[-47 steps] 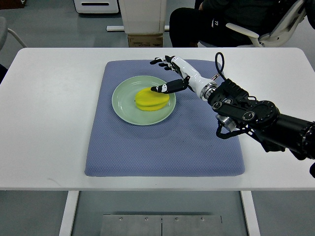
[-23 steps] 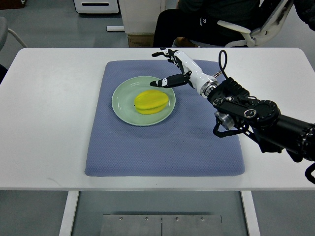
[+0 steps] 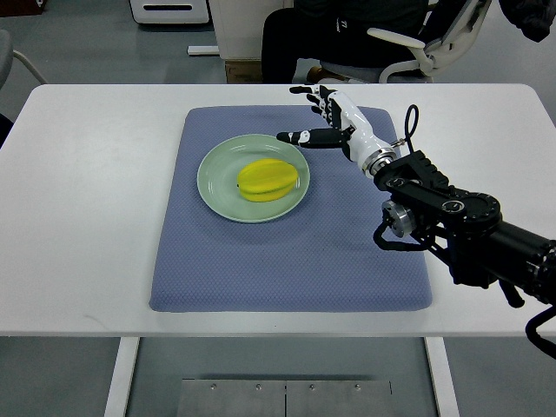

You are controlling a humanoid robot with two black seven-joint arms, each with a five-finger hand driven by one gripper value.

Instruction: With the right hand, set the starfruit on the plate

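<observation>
While the glossy yellow starfruit (image 3: 268, 179) sits on the round green plate (image 3: 213, 193), your right robot hand (image 3: 334, 124) hovers up-right, fingers spread, empty.

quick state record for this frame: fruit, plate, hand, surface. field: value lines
starfruit: yellow, lying on the plate, nothing touching it
plate: pale green, round, on the mat
mat: blue-grey, square, on the white table
right hand: open, fingers spread, empty, over the mat's far edge, up and right of the plate
left hand: not in view
task state: fruit on plate, released
background: seated person beyond the table
</observation>
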